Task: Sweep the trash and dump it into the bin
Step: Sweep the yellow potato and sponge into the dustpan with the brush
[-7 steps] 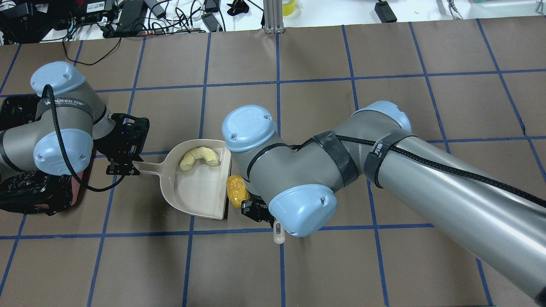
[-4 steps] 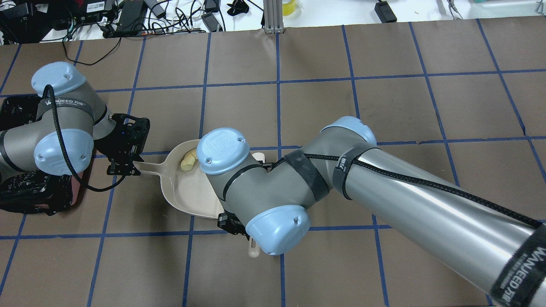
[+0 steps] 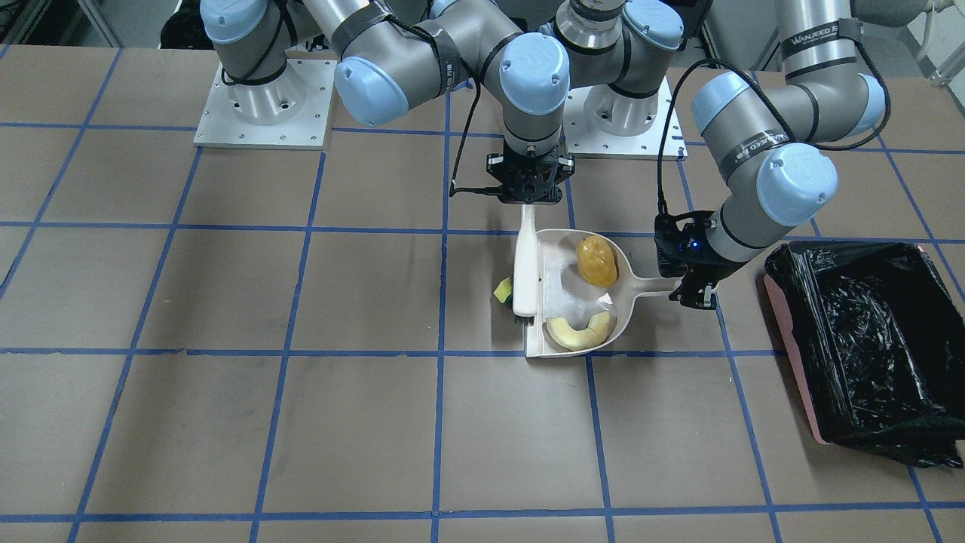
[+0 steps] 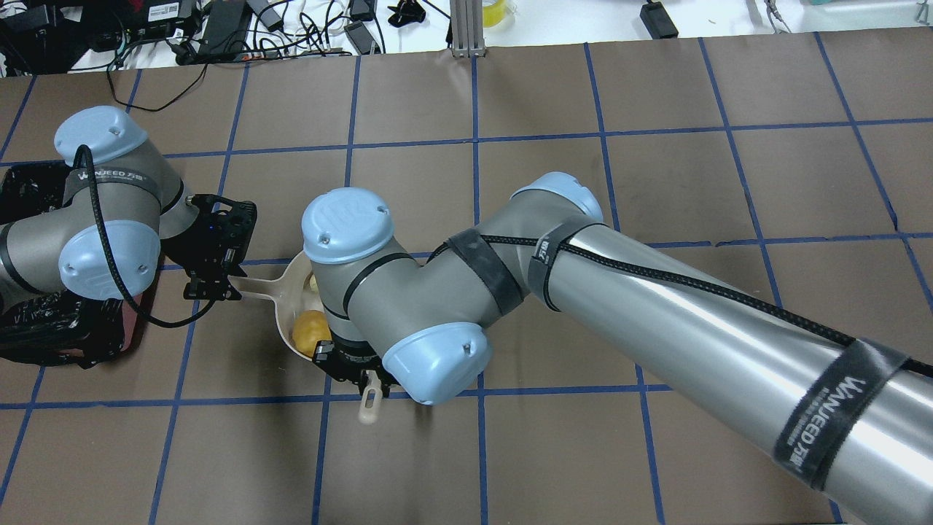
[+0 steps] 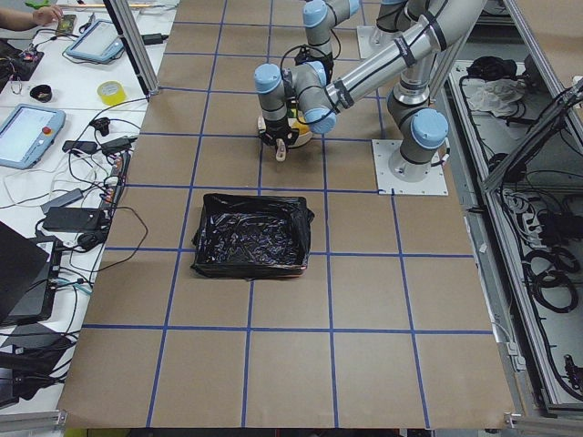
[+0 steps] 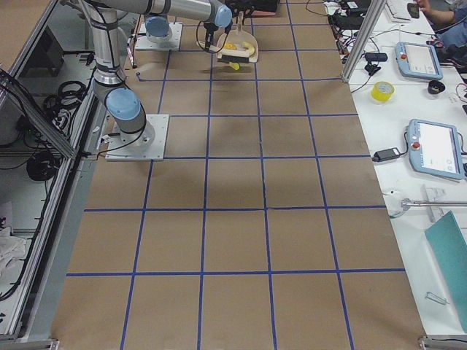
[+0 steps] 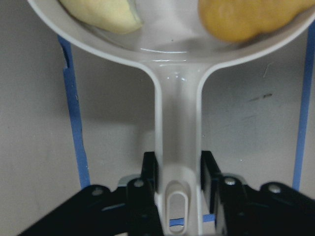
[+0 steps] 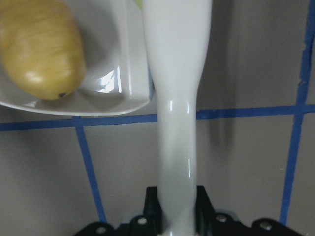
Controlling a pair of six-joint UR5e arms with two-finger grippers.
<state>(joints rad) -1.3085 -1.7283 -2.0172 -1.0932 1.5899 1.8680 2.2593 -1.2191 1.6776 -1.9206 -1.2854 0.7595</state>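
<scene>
The cream dustpan (image 3: 567, 302) lies flat on the table, and my left gripper (image 3: 695, 292) is shut on its handle (image 7: 177, 147). In the pan sit the orange-yellow lump (image 3: 597, 261) and the pale crescent piece (image 3: 577, 332). My right gripper (image 3: 530, 202) is shut on a white brush (image 3: 525, 271), which stands at the pan's open edge. The yellow-green sponge (image 3: 503, 290) rests on the table just outside the pan, against the brush. From overhead, the right arm covers most of the pan; only the lump (image 4: 310, 329) peeks out. The black-lined pink bin (image 3: 791, 354) stands beyond the left gripper.
Blue tape lines grid the brown table. Both arm bases (image 3: 264, 113) are bolted at the robot's edge. The bin (image 5: 253, 235) sits about one grid square from the pan. Cables and devices (image 4: 219, 29) crowd the white bench past the far table edge.
My right arm has swept the brush leftward in the overhead view, pushing the orange lump from outside the pan's mouth into the pan. The left arm and the dustpan have stayed put.
</scene>
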